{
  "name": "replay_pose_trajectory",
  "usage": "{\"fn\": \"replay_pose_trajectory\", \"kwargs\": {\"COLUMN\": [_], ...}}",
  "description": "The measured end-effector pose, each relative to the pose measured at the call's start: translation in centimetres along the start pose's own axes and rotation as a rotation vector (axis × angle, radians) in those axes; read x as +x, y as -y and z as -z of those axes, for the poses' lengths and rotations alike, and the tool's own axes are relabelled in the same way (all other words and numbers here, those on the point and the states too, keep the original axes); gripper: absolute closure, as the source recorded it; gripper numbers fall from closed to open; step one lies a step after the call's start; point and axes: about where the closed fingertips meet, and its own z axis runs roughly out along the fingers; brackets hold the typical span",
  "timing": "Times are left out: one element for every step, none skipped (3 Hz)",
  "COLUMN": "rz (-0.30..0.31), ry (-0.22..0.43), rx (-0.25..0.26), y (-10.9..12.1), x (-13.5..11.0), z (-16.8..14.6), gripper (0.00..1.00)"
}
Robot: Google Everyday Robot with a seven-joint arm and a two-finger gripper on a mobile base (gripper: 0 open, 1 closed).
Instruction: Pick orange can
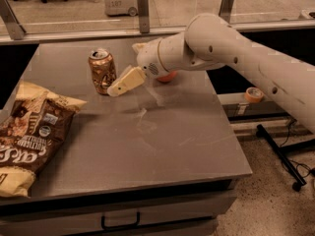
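Note:
The orange can point(102, 71) stands upright at the back left of the grey table point(162, 146). It is orange-brown with pale markings and a silver top with a pull-tab. My gripper point(122, 69) is just right of the can, on a white arm that reaches in from the right. Its jaws are open and empty. The lower cream finger point(127, 81) points at the can's base and almost touches it. The upper finger point(140, 47) shows behind the wrist. Nothing is held.
A brown and yellow chips bag point(34, 132) lies at the table's left front. An orange-red apple point(167, 77) is mostly hidden behind my wrist. An orange tape roll point(254, 94) sits on a lower shelf to the right. A glass partition runs behind the table.

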Motion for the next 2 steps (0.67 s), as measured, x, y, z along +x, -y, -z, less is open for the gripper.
{"fn": "replay_pose_trajectory", "kwargs": {"rz": [0.017, 0.025], "ry": [0.013, 0.038], "rx": [-0.046, -0.108], "y": [0.1, 0.2], "x": [-0.8, -1.1], "z": [-1.7, -3.9], "gripper": [0.0, 0.1]}}
